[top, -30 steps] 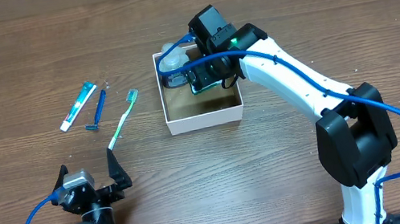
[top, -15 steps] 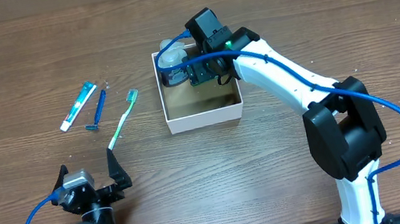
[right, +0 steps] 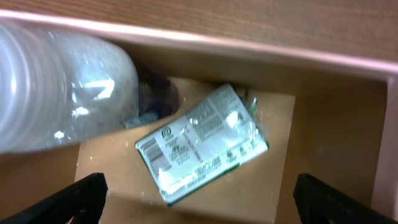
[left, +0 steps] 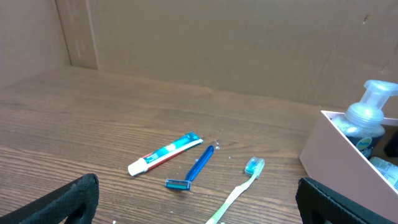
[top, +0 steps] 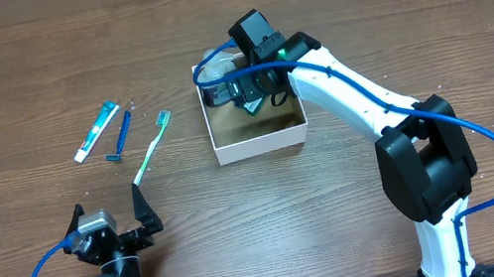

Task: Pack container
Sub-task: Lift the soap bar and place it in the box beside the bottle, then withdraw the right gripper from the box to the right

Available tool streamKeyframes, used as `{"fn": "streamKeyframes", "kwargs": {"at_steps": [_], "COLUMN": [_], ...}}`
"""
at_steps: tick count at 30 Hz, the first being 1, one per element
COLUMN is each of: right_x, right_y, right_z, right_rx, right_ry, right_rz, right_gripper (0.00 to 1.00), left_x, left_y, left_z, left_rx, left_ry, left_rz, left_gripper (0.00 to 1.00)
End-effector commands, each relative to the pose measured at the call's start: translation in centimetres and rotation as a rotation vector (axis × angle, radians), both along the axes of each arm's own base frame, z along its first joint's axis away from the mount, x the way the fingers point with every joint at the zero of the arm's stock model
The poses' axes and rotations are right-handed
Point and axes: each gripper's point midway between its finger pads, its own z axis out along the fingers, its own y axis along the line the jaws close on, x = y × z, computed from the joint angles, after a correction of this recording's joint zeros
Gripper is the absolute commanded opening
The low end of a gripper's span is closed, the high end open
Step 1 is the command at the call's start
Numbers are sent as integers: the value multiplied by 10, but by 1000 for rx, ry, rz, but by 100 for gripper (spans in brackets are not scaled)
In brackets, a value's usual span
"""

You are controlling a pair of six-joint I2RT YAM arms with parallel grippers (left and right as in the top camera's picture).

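The container (top: 263, 144), a square white-walled box with a brown floor, sits at the table's middle back. Inside lie a clear pump bottle (top: 217, 63) and a green-and-white packet (top: 252, 106). My right gripper (top: 257, 89) hovers over the box's back part, open and empty. In the right wrist view, the packet (right: 202, 143) lies flat on the floor beside the bottle (right: 62, 93), between the open fingers (right: 205, 208). My left gripper (top: 109, 215) rests open near the front left. It also shows in the left wrist view (left: 205, 211).
Left of the container lie a toothpaste tube (top: 95, 131), a blue razor (top: 121, 136) and a green toothbrush (top: 151, 146). In the left wrist view, the tube (left: 165, 154), razor (left: 193, 169), toothbrush (left: 239, 186) and container wall (left: 339, 162) lie ahead.
The container has slid slightly to the right. The right arm's elbow swung left and the gripper stayed over the box's back. The left arm has not moved.
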Motion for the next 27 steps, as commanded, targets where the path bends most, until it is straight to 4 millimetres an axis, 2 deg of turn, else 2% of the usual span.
{"fn": "streamKeyframes", "kwargs": {"at_steps": [1, 5, 8, 10, 16, 19, 22, 27], "right_x": [-5, -28, -45, -54, -69, -70, -70, -79], "right_y": [9, 15, 8, -4, -92, -118, -133, -136], "right_z": [51, 103, 125, 129, 99, 81, 59, 29], "right_rx": [93, 187, 200, 177, -96, -112, -117, -125], "right_ry": [-15, -1, 4, 26, 122, 170, 202, 243], "right_rz": [2, 41, 44, 13, -299, -389, -427, -429], "right_gripper": [100, 100, 100, 100, 100, 100, 100, 100], "left_x": [0, 0, 0, 0, 0, 0, 0, 0], "left_y": [2, 2, 2, 2, 2, 2, 2, 2], "left_z": [1, 1, 1, 1, 1, 1, 1, 1], "left_rx": [18, 18, 18, 18, 18, 18, 18, 18], "left_ry": [-7, -7, -7, -7, -7, -7, -7, -7], "left_rz": [4, 4, 4, 4, 4, 4, 4, 4], "left_gripper": [100, 100, 100, 100, 100, 100, 100, 100]}}
